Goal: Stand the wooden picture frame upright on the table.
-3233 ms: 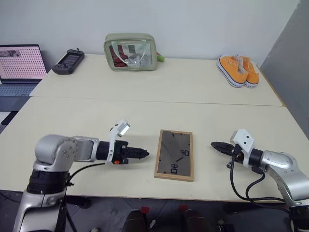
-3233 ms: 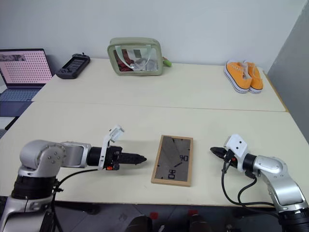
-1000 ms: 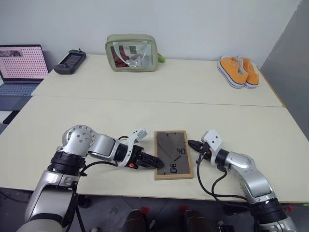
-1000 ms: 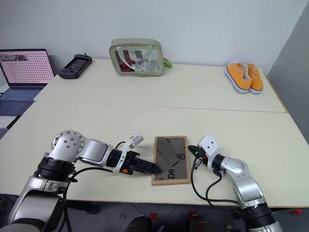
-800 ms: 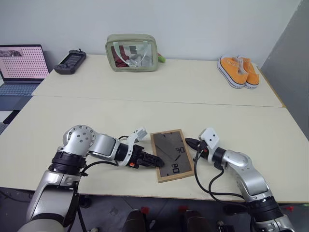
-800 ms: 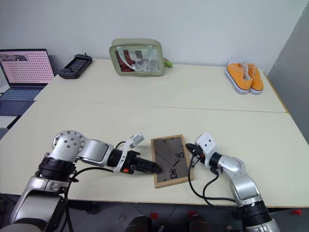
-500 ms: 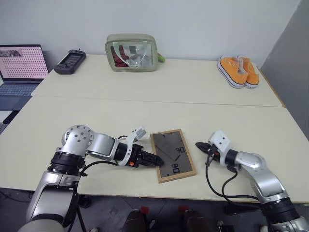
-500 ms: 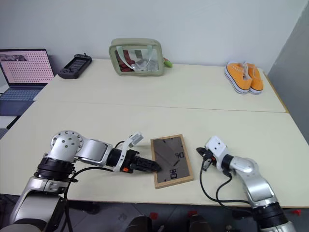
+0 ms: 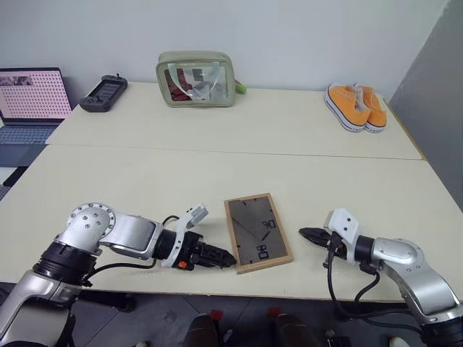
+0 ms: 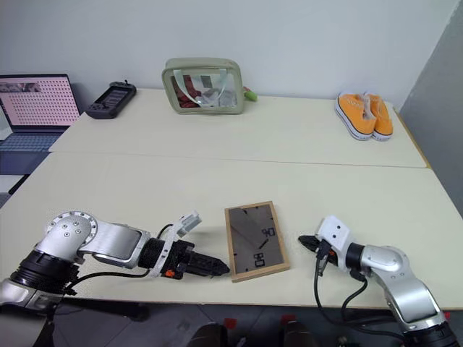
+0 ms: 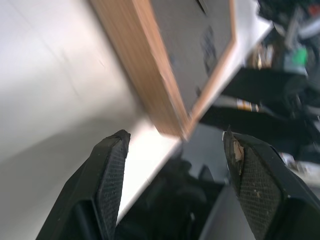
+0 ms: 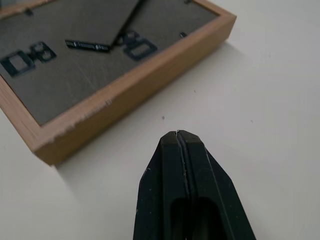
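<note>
The wooden picture frame (image 9: pixel 257 233) lies flat on the table (image 9: pixel 145 188), dark back and folded stand facing up, slightly askew, close to the front edge. My left gripper (image 9: pixel 221 256) sits low at the frame's near left corner. Its fingers are open, and the left wrist view shows that corner of the frame (image 11: pixel 150 65) just ahead of my left gripper (image 11: pixel 176 135), untouched. My right gripper (image 9: pixel 307 233) is shut and empty, pointing at the frame's right side across a short gap. In the right wrist view, my right gripper (image 12: pixel 178 134) aims at the frame's wooden edge (image 12: pixel 90 70).
On the second table behind stand a green bag (image 9: pixel 195 77), orange shoes (image 9: pixel 356 105) at the right, and a black handheld console (image 9: pixel 99 92). A laptop (image 9: pixel 29 101) is at the far left. The front table edge (image 9: pixel 289 293) runs just below the frame.
The frame was nudged slightly askew, then lay still. My right gripper has drawn back to the right, away from it. My left gripper has slid back toward the front edge.
</note>
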